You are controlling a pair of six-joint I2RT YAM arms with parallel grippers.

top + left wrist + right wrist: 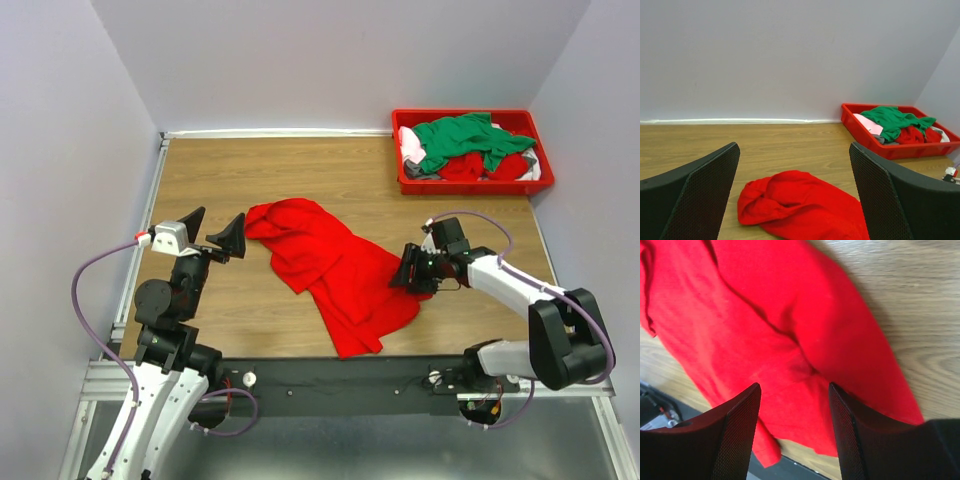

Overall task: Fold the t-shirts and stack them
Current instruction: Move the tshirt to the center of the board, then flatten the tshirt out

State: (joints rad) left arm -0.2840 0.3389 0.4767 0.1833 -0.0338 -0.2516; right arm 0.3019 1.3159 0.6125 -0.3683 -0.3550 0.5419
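The left gripper (222, 222) is held above the table (260, 170) beside the red t-shirt (330, 265), fingers spread wide. The right gripper (405, 272) is set over its edge, fingers parted.

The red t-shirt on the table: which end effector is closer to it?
Right. The right end effector is over the red t-shirt's right edge, low above the cloth. The left end effector hangs open beside the shirt's left end, apart from it.

One red t-shirt (335, 265) lies on the surface (250, 180). One red bin (470, 186) holds one green shirt (470, 138), with other shirts (468, 167) too tangled to count. Two tools are present: left tool (213, 230) and right tool (402, 272).
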